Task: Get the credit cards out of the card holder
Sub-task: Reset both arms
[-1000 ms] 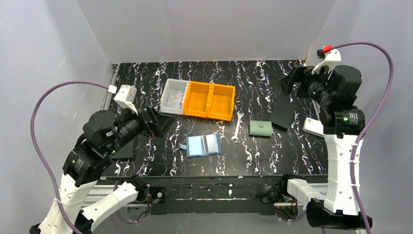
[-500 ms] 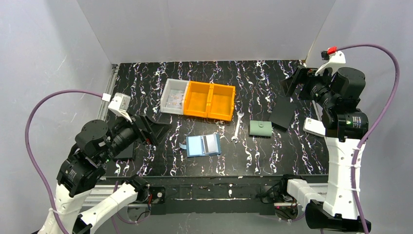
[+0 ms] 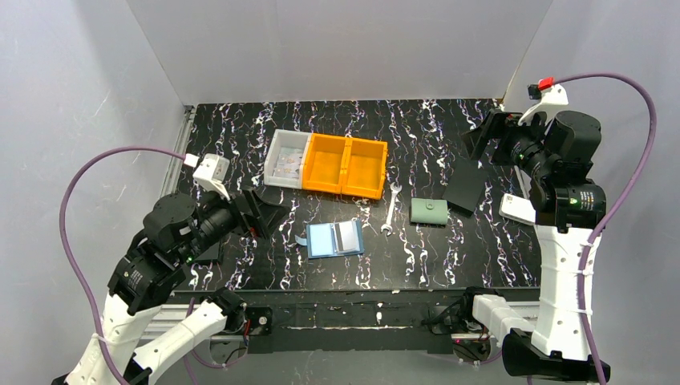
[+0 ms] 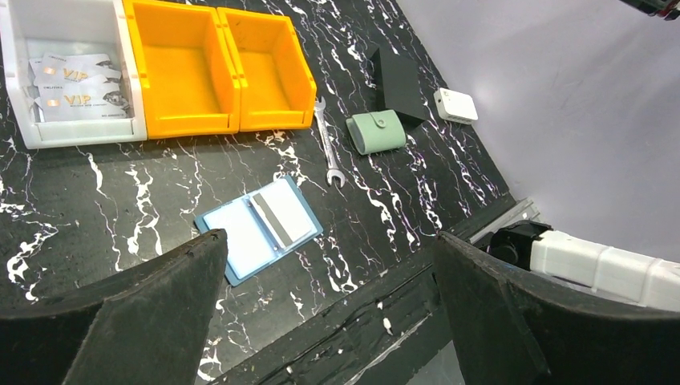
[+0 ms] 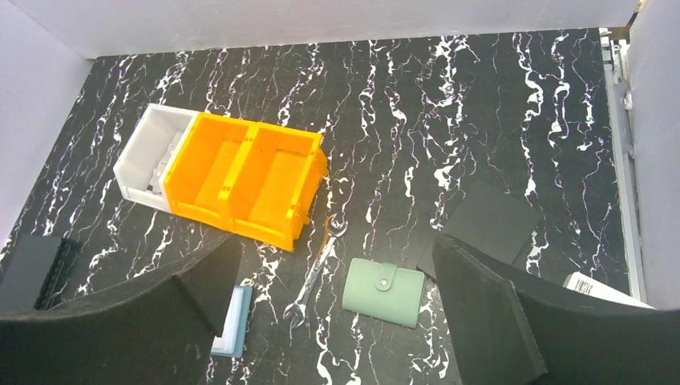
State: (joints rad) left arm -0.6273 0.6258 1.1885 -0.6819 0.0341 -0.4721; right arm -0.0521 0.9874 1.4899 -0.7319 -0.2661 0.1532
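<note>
2 orange bins [image 3: 345, 166] and a white bin [image 3: 285, 159] stand behind the card holder [image 3: 323, 241]. A wrench [image 3: 391, 210] lies between the holder and a green pouch [image 3: 429, 211]. The holder lies open and flat, with the credit cards [image 3: 347, 237], perhaps only 1, on its right half. The left gripper [image 3: 263, 210] hangs wide open and empty, near the holder on its left. The right gripper [image 3: 481, 136], also spread open and empty, is well apart at the far right.

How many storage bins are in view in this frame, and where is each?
3, in one row: a white bin holding printed cards, the left orange bin against it, then the right orange bin. Both orange ones look empty. None appears hidden.
</note>
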